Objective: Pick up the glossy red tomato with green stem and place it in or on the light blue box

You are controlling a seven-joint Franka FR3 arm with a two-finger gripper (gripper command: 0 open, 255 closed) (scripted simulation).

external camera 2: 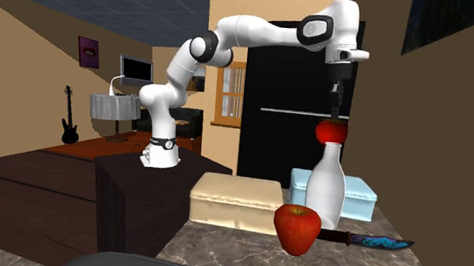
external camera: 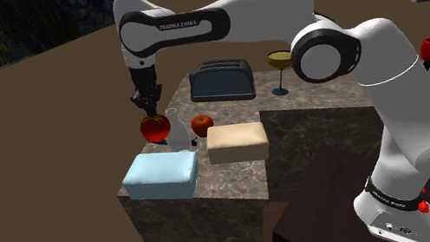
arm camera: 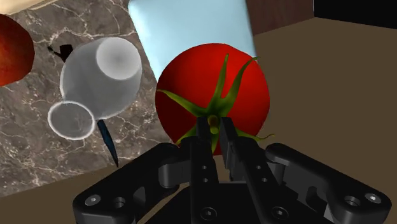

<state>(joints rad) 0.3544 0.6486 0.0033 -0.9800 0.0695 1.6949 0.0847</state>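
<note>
A glossy red tomato (external camera: 154,128) with a green stem hangs in the air, my gripper (external camera: 148,110) shut on its stem from above. It floats just beyond the light blue box (external camera: 160,175), near the counter's left edge in the shoulder view. In the wrist view my gripper (arm camera: 215,129) pinches the stem of the tomato (arm camera: 213,89), with the light blue box (arm camera: 191,28) below and ahead. From the second exterior view the tomato (external camera 2: 331,132) under the gripper (external camera 2: 336,116) appears over the bottle top, the box (external camera 2: 358,196) behind.
A white bottle (external camera: 176,130) stands close beside the tomato. A red apple (external camera: 202,125), a beige box (external camera: 237,141), a dark toaster (external camera: 221,80) and a stemmed glass (external camera: 280,69) share the marble counter (external camera: 311,132). A knife (external camera 2: 367,240) lies near the bottle (external camera 2: 326,184).
</note>
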